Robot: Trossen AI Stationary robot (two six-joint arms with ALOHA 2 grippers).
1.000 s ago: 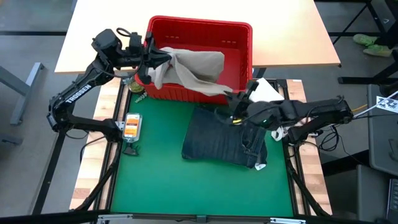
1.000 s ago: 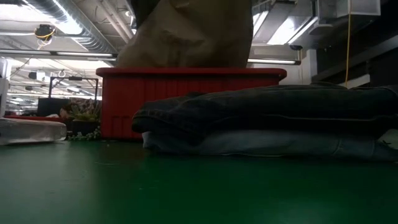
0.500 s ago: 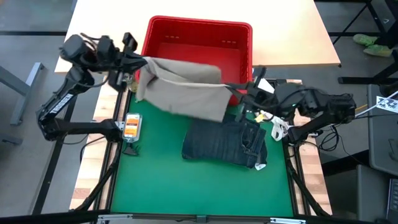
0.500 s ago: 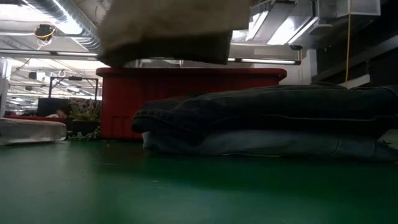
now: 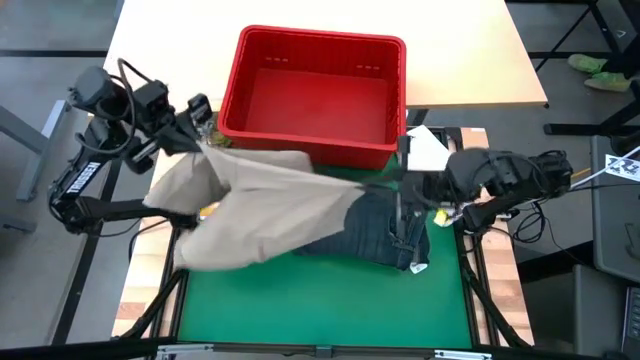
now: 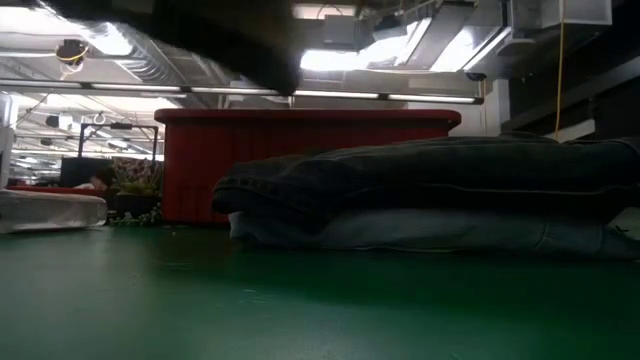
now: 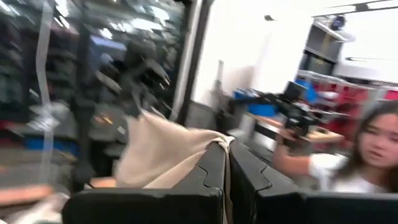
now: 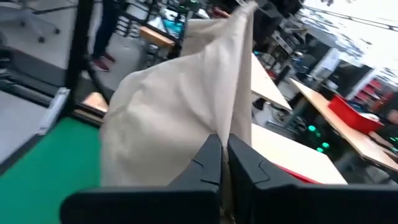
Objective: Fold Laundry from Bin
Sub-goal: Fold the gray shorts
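Observation:
The tan khaki trousers (image 5: 260, 215) hang stretched between my two grippers above the green mat (image 5: 320, 300). My left gripper (image 5: 203, 143) is shut on them near the mat's far left corner. My right gripper (image 5: 388, 186) is shut on them just in front of the bin. The red bin (image 5: 315, 95) stands at the far edge of the mat; its floor shows bare. Folded dark blue jeans (image 5: 385, 228) lie on the mat, stacked on a light blue garment (image 6: 430, 232). My left gripper pinches an edge of the trousers (image 7: 219, 144) between its two shut fingers, which point about level. The cloth runs from there toward the other gripper and sags below, clear of the mat. My right gripper pinches a bunched fold of the trousers (image 8: 231, 124) between its two shut fingers, coming about level from the table's right. The cloth is drawn out toward the left gripper and hangs below, clear of the mat and over the jeans' left part.
A white flat packet (image 5: 425, 150) lies right of the bin, beside my right arm. A small orange and white device (image 5: 207, 210) peeks from under the hanging cloth at the mat's left edge. A person (image 7: 367, 149) shows in the room beyond the table.
Both grippers have drawn the tan trousers up out of the bin and toward the table's near edge. My left gripper went toward the left edge, my right rose. The trousers, bunched over the bin's front wall before, now hang spread between the grippers above the mat.

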